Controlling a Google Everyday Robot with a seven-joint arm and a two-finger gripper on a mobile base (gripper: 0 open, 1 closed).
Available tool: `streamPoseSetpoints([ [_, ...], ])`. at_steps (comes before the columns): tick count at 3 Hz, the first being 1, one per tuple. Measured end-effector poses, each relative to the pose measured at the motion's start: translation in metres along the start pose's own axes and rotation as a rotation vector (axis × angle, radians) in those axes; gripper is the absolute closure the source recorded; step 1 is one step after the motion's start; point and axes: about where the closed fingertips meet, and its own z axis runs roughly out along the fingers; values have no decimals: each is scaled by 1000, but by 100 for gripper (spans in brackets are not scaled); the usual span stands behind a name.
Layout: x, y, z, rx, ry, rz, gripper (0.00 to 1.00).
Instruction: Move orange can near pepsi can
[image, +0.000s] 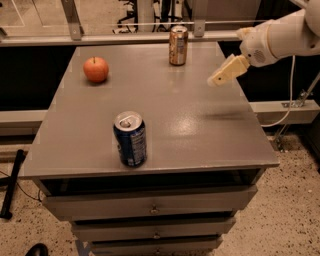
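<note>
A copper-orange drink can, the orange can (178, 45), stands upright at the far edge of a grey surface (210, 130), slightly right of centre, with a rail just behind it. It is a thin metal cylinder with a silver top. It is probably light, smooth and somewhat slippery, and its walls could dent under a hard squeeze. The safest hold looks to be across the middle of its body, from the side, with moderate pressure.

The pepsi can (130, 139), dark blue, stands upright near the front edge, well apart from the orange can. A round orange-red apple (96, 69) sits at the far left.

The robot's tool (225, 73), pale and wedge-shaped, hangs above the right side of the surface, to the right of the orange can and not touching it. It holds nothing; whether it is open or closed cannot be told.
</note>
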Motion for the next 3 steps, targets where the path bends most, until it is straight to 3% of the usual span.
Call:
streamPoseSetpoints([
  [1,-13,-33,47,12,-124,51,0],
  [3,-29,-85,123,44,-275,154,0],
])
